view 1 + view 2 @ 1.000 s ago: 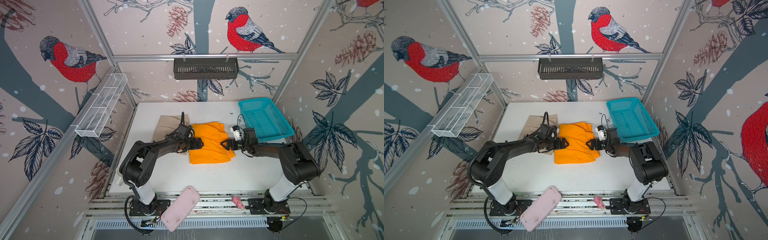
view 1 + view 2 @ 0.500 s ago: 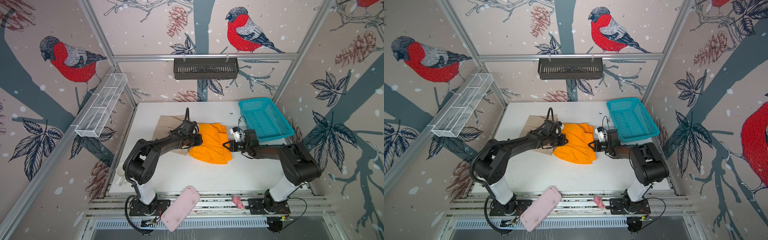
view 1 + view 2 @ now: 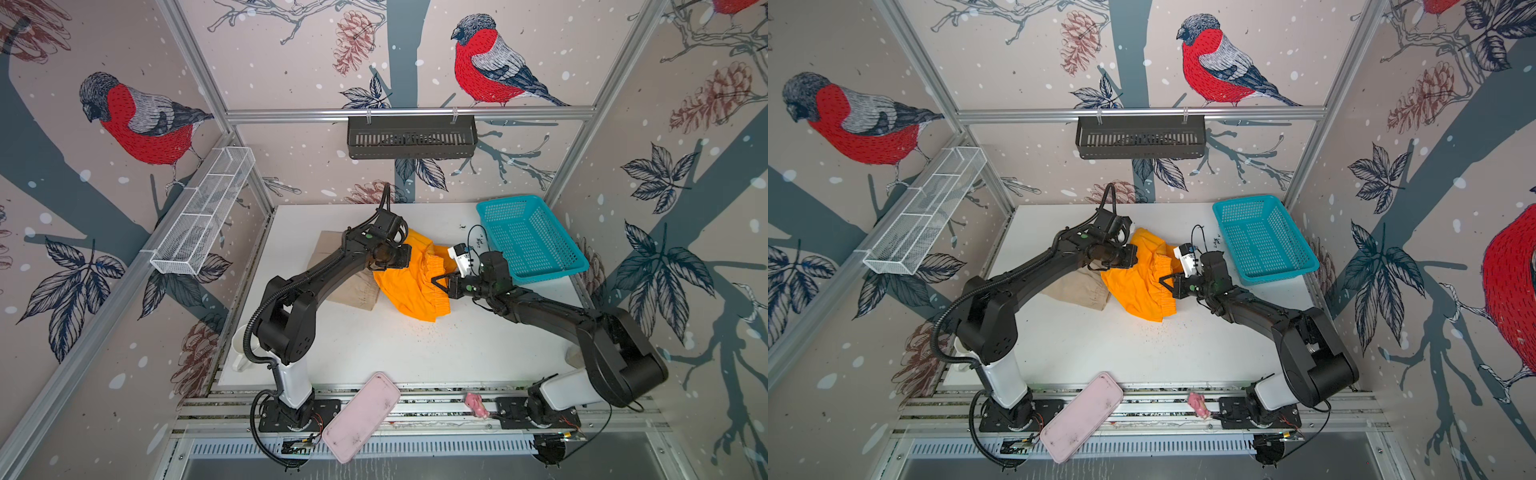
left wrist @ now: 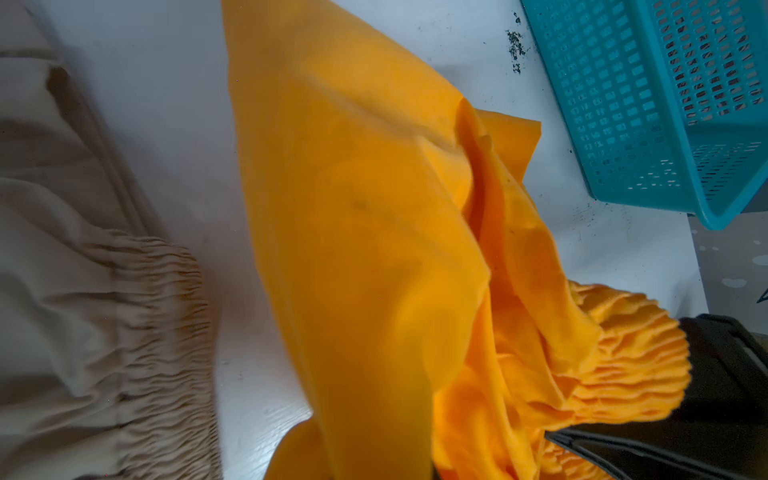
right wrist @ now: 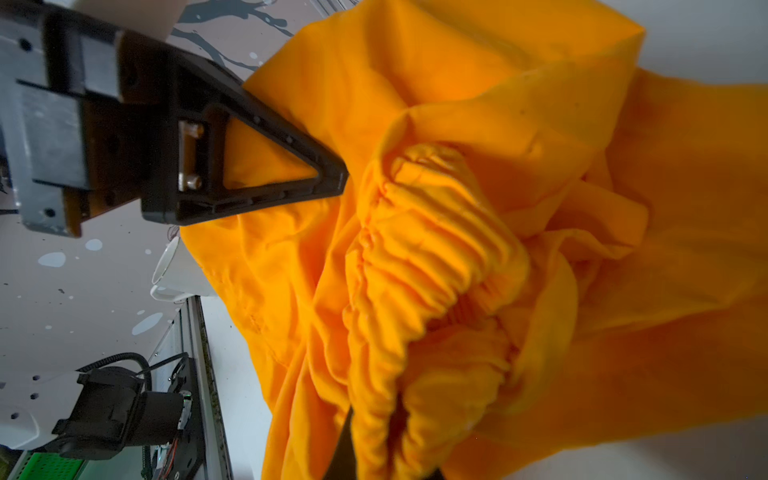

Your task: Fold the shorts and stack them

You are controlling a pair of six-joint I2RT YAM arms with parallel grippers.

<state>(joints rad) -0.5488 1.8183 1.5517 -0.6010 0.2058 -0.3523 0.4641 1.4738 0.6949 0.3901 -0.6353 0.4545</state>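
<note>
Both jaws clamp orange shorts (image 3: pixel 409 289) btwn tan shorts (image 3: pixel 353 291) & teal basket (image 3: pixel 524 237).

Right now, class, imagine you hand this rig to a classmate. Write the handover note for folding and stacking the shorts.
Left tool: shut on the orange shorts, at their far edge.
Right tool: shut on the orange shorts, near the gathered waistband.
Orange shorts: bunched, hanging between both tools over the table.
Beige shorts: lying on the table just left of the orange shorts. Whether they are folded cannot be told.
Done: orange shorts gripped by both tools.
To do: stack the orange shorts on the beige pair.
</note>
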